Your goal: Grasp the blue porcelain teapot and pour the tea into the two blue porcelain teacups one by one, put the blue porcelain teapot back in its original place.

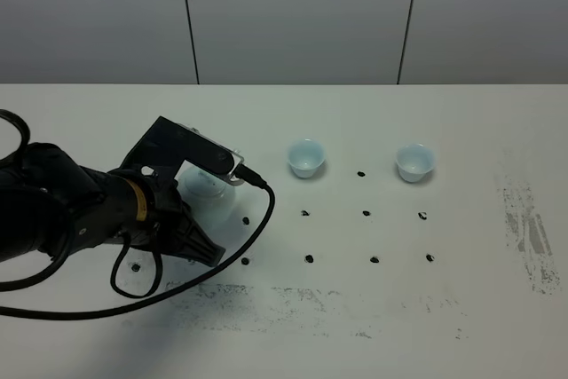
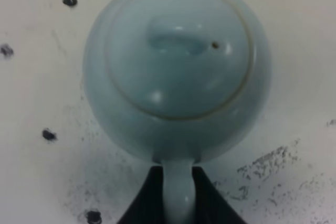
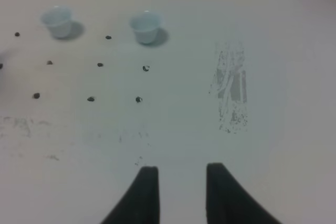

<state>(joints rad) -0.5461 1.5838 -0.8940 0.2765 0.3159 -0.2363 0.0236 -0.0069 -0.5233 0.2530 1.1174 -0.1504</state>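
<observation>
The blue porcelain teapot [image 2: 176,77] is held above the white table, seen from above in the left wrist view with its knobbed lid on. My left gripper [image 2: 178,177] is shut on its loop handle [image 2: 178,195], with one black finger on each side. In the high view the left arm covers most of the teapot [image 1: 202,185], and the left gripper [image 1: 185,208] sits beside it. The two blue porcelain teacups [image 1: 306,159] [image 1: 414,163] stand upright to the teapot's right. They also show in the right wrist view [image 3: 58,22] [image 3: 145,26]. My right gripper [image 3: 181,192] is open and empty, far from the cups.
Black dot marks [image 1: 366,214] lie in a grid on the table [image 1: 355,308]. Grey scuff patches mark the right side [image 1: 525,224] and the front [image 1: 231,295]. The left arm's black cable [image 1: 257,219] loops across the table. A grey panelled wall [image 1: 293,15] rises behind.
</observation>
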